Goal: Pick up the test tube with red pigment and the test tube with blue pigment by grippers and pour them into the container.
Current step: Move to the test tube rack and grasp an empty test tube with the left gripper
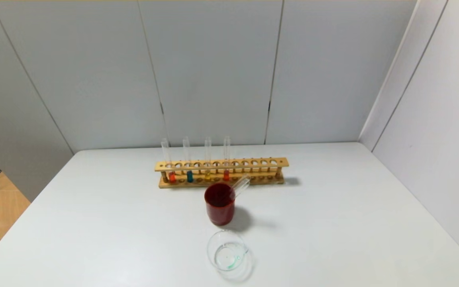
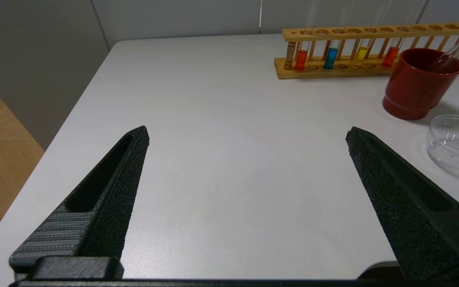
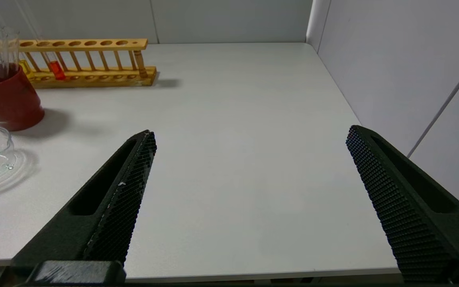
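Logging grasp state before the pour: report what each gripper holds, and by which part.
Nothing is held. The left gripper and right gripper are both open over bare table, near its front edge, apart from the rack where the tubes stand.

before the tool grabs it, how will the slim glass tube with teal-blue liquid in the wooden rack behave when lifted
The slim clear glass tube with teal-blue liquid looks thin-walled, so probably fragile under a hard squeeze. Its smooth round glass may slip between the pads. It holds only a little liquid at the bottom, so likely light. It stands upright in the wooden rack, so a straight upward pull seems safest.
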`<control>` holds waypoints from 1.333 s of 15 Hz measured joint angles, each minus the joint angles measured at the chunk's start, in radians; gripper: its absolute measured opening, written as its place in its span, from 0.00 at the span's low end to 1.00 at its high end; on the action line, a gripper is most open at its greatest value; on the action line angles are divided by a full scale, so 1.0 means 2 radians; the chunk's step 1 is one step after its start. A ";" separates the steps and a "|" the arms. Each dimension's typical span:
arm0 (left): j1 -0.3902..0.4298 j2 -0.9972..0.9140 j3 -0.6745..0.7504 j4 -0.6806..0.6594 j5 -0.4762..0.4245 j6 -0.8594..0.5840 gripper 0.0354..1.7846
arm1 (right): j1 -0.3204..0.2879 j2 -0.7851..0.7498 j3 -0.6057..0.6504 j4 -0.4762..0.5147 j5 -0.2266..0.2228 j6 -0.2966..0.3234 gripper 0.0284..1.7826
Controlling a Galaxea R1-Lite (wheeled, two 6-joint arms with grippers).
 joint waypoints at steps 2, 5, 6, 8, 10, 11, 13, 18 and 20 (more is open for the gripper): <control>-0.001 0.000 0.000 -0.011 0.000 0.003 0.98 | 0.000 0.000 0.000 0.000 0.000 0.000 0.98; -0.001 0.000 -0.034 -0.002 -0.037 -0.010 0.98 | 0.000 0.000 0.000 0.000 0.000 0.000 0.98; -0.001 0.001 -0.053 0.014 -0.055 -0.010 0.98 | 0.000 0.000 0.000 0.000 0.000 0.000 0.98; -0.001 0.018 -0.104 0.050 -0.086 -0.010 0.98 | 0.000 0.000 0.000 0.000 0.000 0.000 0.98; -0.001 0.065 -0.155 0.063 -0.098 -0.010 0.98 | 0.000 0.000 0.000 0.000 0.000 0.000 0.98; -0.001 0.095 -0.179 0.063 -0.100 -0.009 0.98 | 0.000 0.000 0.000 0.000 0.000 0.000 0.98; -0.001 0.165 -0.230 0.049 -0.103 -0.008 0.98 | 0.000 0.000 0.000 0.000 0.000 0.000 0.98; -0.001 0.386 -0.358 -0.034 -0.105 0.016 0.98 | 0.000 0.000 0.000 0.000 0.000 0.000 0.98; -0.002 0.482 -0.401 -0.089 -0.105 0.022 0.98 | 0.000 0.000 0.000 0.000 0.000 0.000 0.98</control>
